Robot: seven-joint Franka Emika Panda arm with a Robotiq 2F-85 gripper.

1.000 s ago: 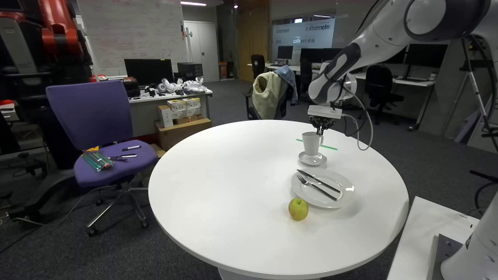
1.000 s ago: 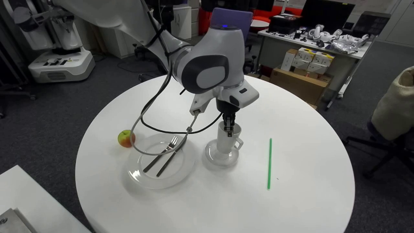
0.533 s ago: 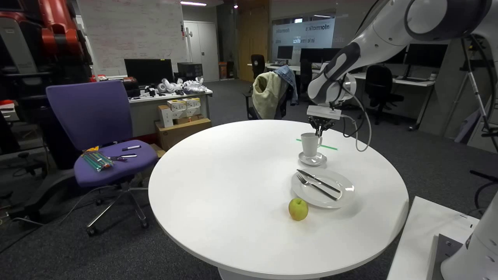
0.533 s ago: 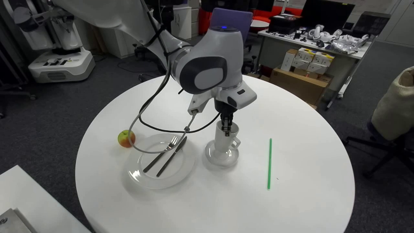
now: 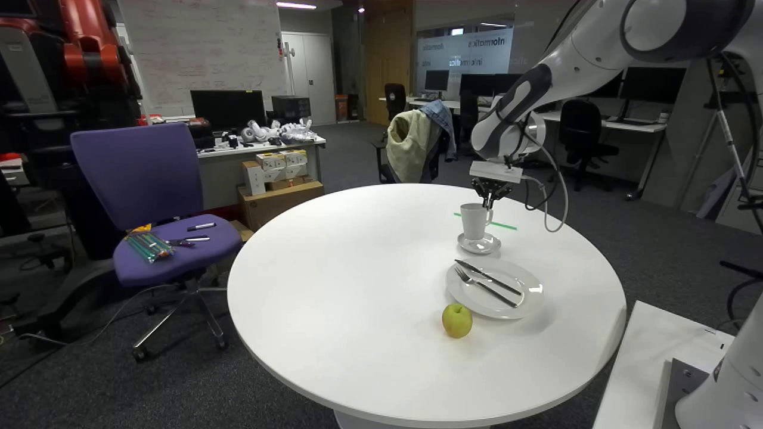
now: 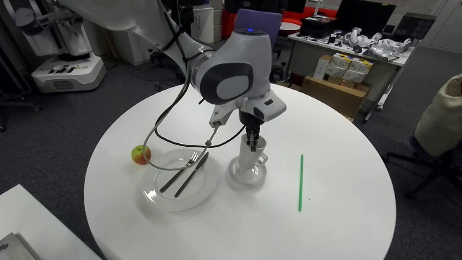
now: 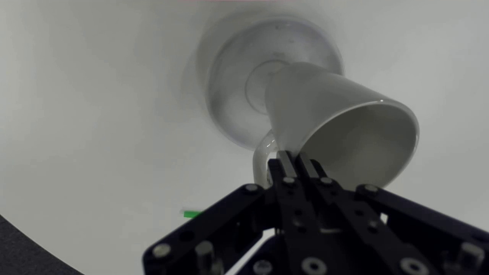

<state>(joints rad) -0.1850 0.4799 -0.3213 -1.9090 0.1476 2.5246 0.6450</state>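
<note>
Wrist view, bottom of frame: black gripper [image 7: 293, 153] clenched on the rim of a white mug [image 7: 313, 95], one finger outside the wall, one inside the mouth. Mug is right of center there; long axis runs diagonal, base toward upper left, mouth toward lower right, handle [image 7: 261, 160] at its lower left, partly behind the fingers. In both exterior views mug reads roughly upright, mouth up, handle to the right. Glossy, ceramic-looking, plain wall, tapering to the base. Under it, white saucer [image 7: 242, 72], round, shallow, ring in the middle; can't tell if mug base touches it. Round table [image 7: 95, 133], smooth white top; thin green stick [image 7: 191, 214] on it, lower left of frame, partly hidden by the gripper.

In an exterior view, lower right of center: apple [image 5: 457, 320], smooth yellow-green skin. Just beside it, glossy round white plate [image 5: 530, 275] with metal fork [image 5: 489, 289] and knife [image 5: 489, 277] on it, side by side, both slanting upper left to lower right. Past the table, left of frame: purple fabric chair [image 5: 134, 173]. Upper left: brown cardboard box [image 5: 283, 199], small white-and-yellow boxes [image 5: 274, 173] stacked on top, print too small to read. Farthest, upper right: glass panel [image 5: 471, 53] with repeated lettering, "informatics".
</note>
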